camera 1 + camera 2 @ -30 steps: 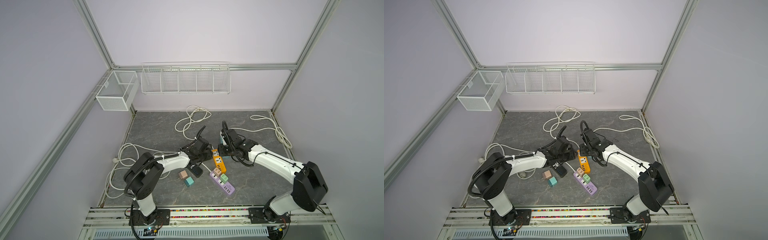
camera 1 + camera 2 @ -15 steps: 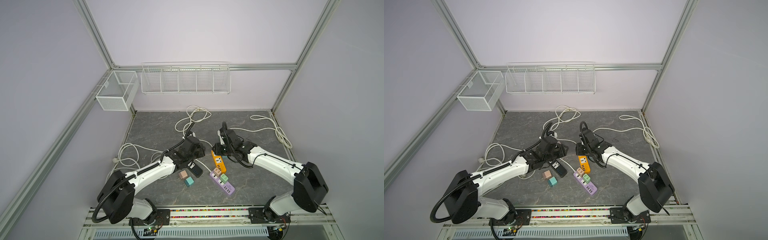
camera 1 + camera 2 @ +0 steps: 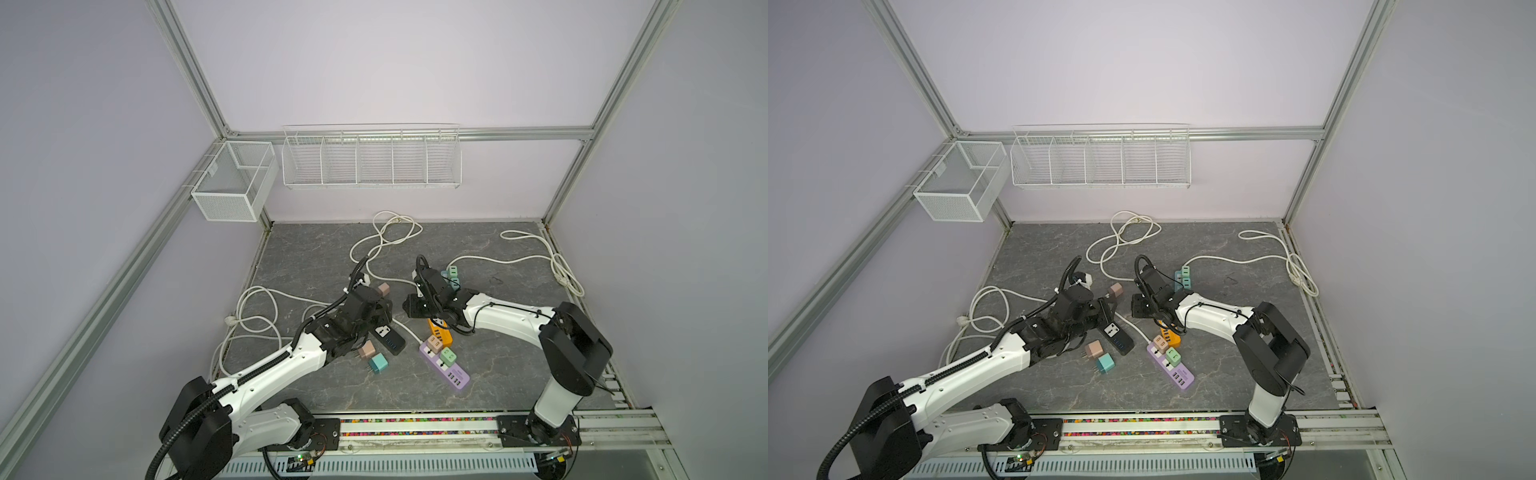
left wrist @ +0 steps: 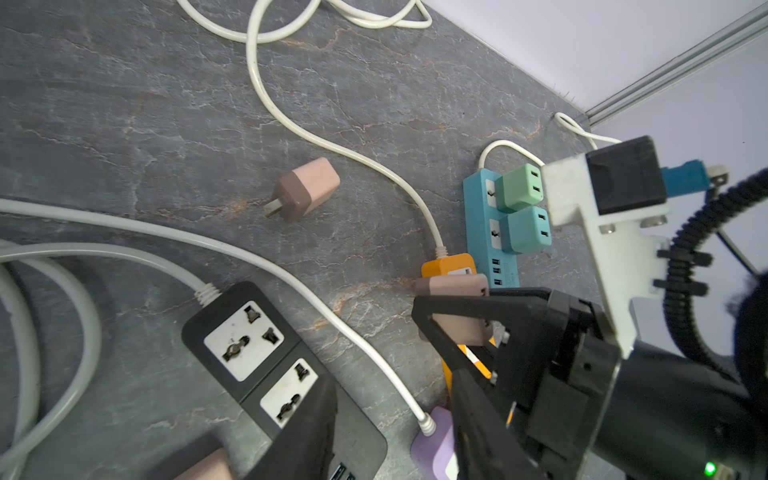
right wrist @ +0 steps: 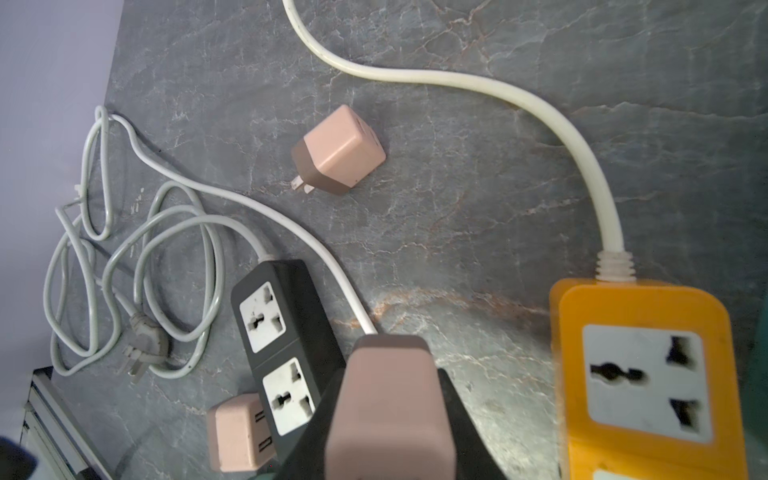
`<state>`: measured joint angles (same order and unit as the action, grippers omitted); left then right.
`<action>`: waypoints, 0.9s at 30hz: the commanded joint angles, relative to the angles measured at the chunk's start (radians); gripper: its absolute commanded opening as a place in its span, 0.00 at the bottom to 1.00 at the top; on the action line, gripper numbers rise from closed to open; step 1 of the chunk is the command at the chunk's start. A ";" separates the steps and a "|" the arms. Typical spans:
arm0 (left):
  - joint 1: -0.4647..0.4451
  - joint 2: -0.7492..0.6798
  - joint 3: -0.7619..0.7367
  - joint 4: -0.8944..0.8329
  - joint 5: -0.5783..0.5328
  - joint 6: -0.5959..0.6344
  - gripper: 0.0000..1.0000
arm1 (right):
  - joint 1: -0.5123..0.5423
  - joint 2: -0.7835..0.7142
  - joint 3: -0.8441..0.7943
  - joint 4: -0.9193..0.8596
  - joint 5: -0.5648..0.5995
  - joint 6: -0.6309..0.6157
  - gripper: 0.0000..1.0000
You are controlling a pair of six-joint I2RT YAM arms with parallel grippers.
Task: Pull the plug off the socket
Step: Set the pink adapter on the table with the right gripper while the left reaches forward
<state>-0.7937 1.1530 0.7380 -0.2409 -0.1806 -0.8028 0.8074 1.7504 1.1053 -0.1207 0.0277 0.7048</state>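
Plug (image 5: 386,415), pink with brown base, clamped in right tool (image 5: 388,384), off orange strip (image 5: 648,309); left tool (image 3: 1106,311) grip unclear.

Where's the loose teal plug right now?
In a top view the teal plug lies on the table front of centre, beside a pink plug, just front-left of the black power strip.

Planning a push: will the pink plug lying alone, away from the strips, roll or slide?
The pink plug is boxy with flat faces, so it probably slides, not rolls. It looks small and likely light, so a nudge may spin it. Its prongs might snag.
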 commanded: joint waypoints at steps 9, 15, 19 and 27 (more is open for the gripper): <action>0.007 -0.067 -0.080 -0.007 -0.033 -0.038 0.48 | 0.014 0.155 0.089 0.110 -0.026 0.068 0.23; 0.007 -0.070 -0.081 -0.017 -0.028 -0.037 0.48 | 0.018 0.221 0.116 0.133 -0.031 0.075 0.23; 0.007 -0.077 -0.085 -0.017 -0.019 -0.043 0.48 | 0.020 0.249 0.119 0.134 -0.022 0.072 0.23; 0.007 -0.055 -0.076 -0.005 -0.011 -0.033 0.48 | 0.023 0.263 0.102 0.125 -0.002 0.063 0.30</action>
<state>-0.7918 1.0885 0.6567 -0.2443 -0.1860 -0.8330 0.8200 1.9957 1.2091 0.0048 0.0074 0.7593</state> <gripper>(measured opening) 0.478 0.306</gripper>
